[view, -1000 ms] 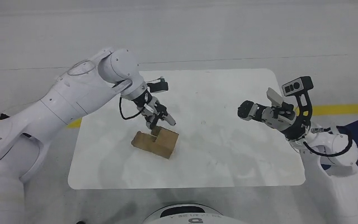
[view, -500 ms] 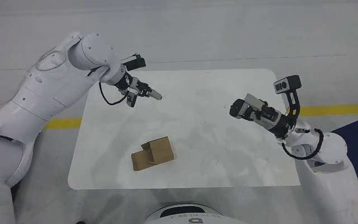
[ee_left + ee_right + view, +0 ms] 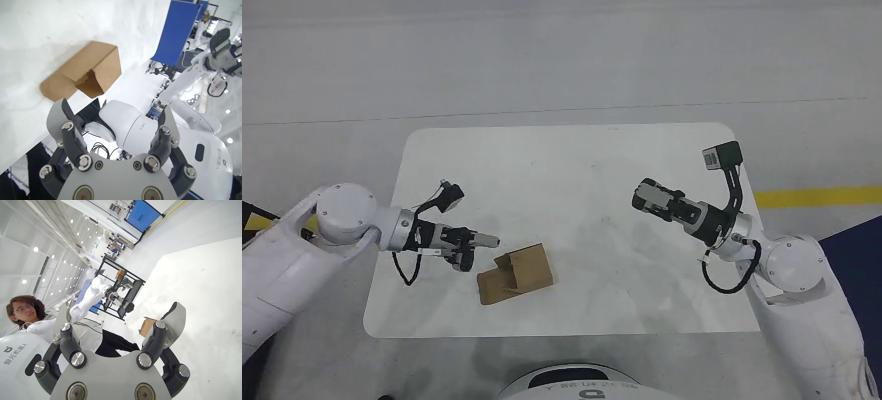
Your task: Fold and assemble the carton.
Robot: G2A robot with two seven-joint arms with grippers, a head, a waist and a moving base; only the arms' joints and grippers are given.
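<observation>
Brown carton, part-folded w/ flap up, lies lower centre-left on surface. L gripper just left of it, fingers spread, empty. R gripper mid-right, well apart, fingers spread, empty.

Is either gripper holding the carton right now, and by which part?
Nothing is held. The carton lies free on the table; the left gripper is open beside it, not touching, and the right gripper is open farther off.

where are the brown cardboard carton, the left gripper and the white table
brown cardboard carton (image 3: 531, 267), top view, upper panel
left gripper (image 3: 115, 105), left wrist view, midway between fingertips
white table (image 3: 642, 150), top view, bare surface
</observation>
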